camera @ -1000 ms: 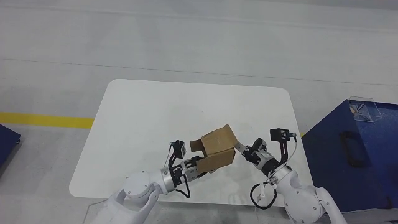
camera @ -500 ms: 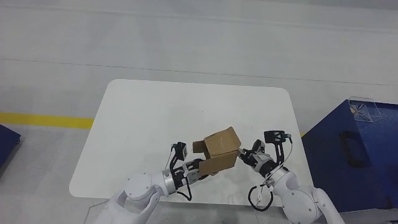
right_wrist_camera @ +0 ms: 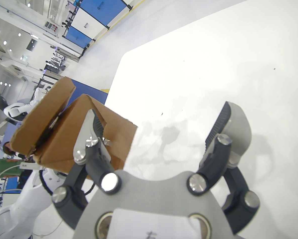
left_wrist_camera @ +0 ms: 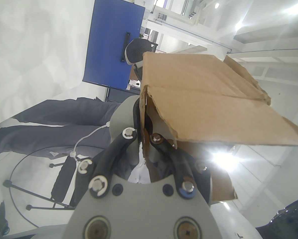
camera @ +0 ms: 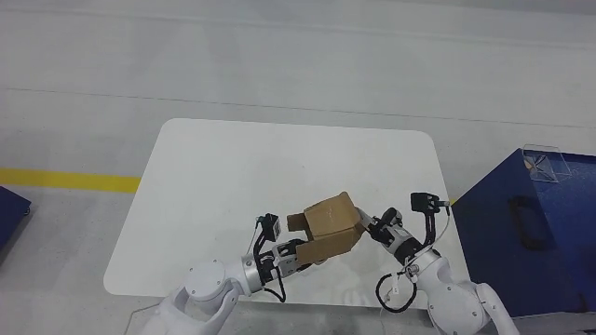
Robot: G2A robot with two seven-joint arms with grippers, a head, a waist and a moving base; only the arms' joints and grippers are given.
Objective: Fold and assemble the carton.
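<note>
Top view: carton [camera: 331, 226] in left jaws

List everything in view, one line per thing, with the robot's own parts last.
brown cardboard carton: one, brown, over the table's near part, between the two hands, flaps not yet closed.
white rounded table: one, white, in front of the robot.
blue cabinet: one, blue, on the floor right of the table.
yellow floor stripes: two, yellow, one left of the table, one far across the floor.
left hand: one, grey and black, clamped on a carton wall.
right hand: one, grey and black, open, one finger against the carton.
</note>
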